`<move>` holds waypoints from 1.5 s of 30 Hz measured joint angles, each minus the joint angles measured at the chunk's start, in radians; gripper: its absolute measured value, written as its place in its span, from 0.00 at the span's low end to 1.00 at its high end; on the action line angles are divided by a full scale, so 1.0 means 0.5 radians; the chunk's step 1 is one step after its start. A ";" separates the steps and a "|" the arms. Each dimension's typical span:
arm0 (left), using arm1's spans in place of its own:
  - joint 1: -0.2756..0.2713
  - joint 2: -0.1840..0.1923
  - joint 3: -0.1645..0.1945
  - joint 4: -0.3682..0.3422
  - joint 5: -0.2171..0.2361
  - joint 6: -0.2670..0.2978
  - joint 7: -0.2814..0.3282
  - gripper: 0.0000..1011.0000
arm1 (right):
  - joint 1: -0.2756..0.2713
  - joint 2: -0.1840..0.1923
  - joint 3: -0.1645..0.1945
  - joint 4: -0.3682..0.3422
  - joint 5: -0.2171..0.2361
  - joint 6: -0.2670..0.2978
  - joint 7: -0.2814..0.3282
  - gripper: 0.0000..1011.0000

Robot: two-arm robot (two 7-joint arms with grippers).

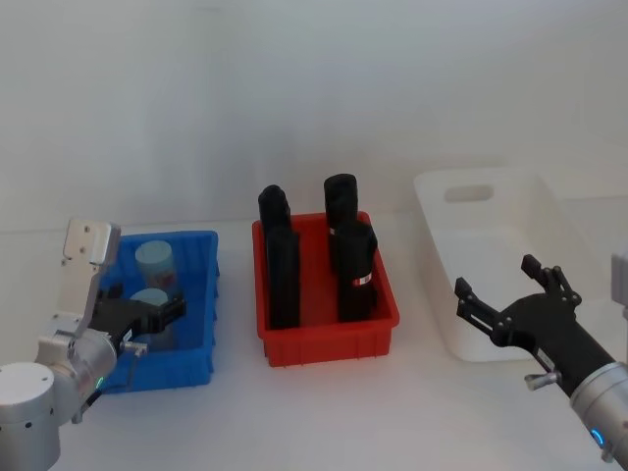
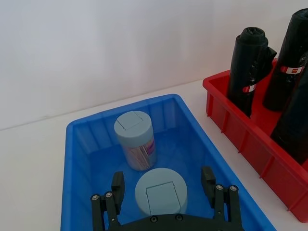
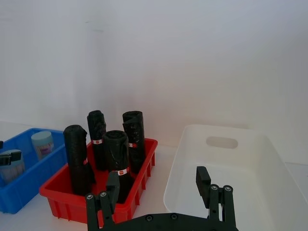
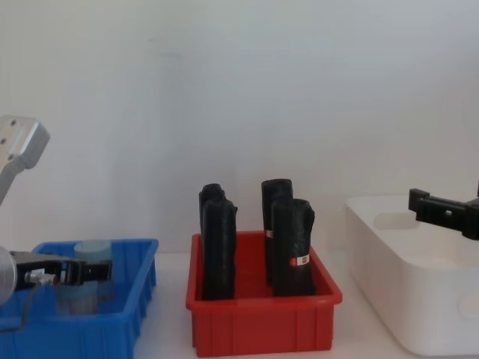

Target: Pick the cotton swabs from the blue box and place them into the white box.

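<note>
my left gripper (image 2: 162,186) sits inside the blue box (image 1: 172,371) at the left of the scene. the cotton swabs (image 1: 154,265) are two upright tubs in this box. my fingers (image 2: 118,185) are wide, one on each side of the near tub (image 2: 160,193). a gap shows on both sides, so nothing is held. the far tub (image 2: 135,139) stands just behind it, apart from my fingers.

step in hand: grasp the near tub. procedure, as i judge it:
- lower until the pads are below the pale blue cap, on the clear wall.
- centre the tub, then close evenly so it does not tip toward the far tub.
- lift straight up past the rim before travelling right over the red bin (image 1: 329,339) of black rolls (image 1: 283,265).

the white box (image 1: 432,235) is at the right. my right gripper (image 1: 498,276) hovers at its near left side, fingers wide, holding nothing.
</note>
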 joint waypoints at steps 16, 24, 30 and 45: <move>-0.061 -0.023 -0.016 0.151 0.009 -0.029 -0.075 0.93 | 0.000 0.000 0.000 0.000 0.000 0.000 0.000 0.99; -0.079 -0.029 -0.021 0.193 0.014 -0.049 -0.113 0.74 | 0.000 0.000 0.000 0.000 0.000 0.000 0.000 0.99; -0.088 -0.032 -0.026 0.213 0.018 -0.058 -0.139 0.66 | 0.000 0.000 0.000 0.000 0.000 0.000 0.000 0.99; -0.067 -0.006 -0.046 0.095 0.065 -0.061 -0.167 0.66 | 0.000 0.000 0.000 0.000 0.000 0.000 0.000 0.99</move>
